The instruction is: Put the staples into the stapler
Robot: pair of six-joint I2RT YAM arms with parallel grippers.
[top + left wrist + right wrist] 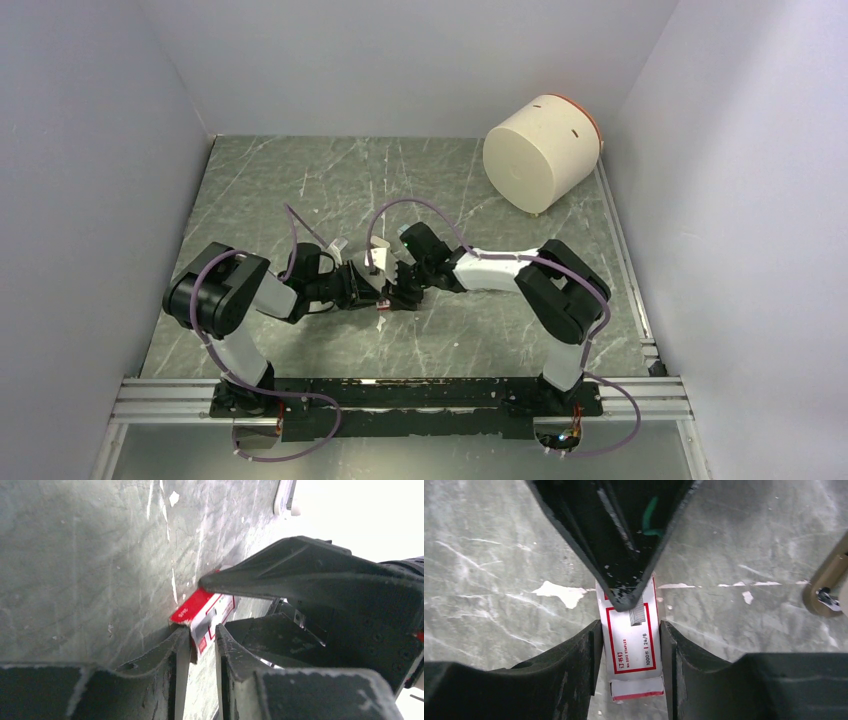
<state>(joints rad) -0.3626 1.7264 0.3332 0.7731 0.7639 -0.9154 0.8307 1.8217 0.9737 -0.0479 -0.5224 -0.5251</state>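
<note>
Staples likely hide inside the light, stiff card box [631, 645] at the table [300, 200] middle, squeezed on its long sides, the best hold, by the right gripper [630, 630] from 3 o'clock, while whether the left gripper [201, 640] at 9 o'clock holds anything, I cannot tell.

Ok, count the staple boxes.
1: the red-and-white staple box, on the table, flanked by the right gripper, left gripper at its far end. More may be hidden.

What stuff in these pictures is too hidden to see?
- Staples: no view shows any, only the staple box.
- Top view: the box is tiny, mostly covered by the left claw and right claw.
- Right wrist view: a tan thing is cut off by the right edge; what it is can't be told.
</note>
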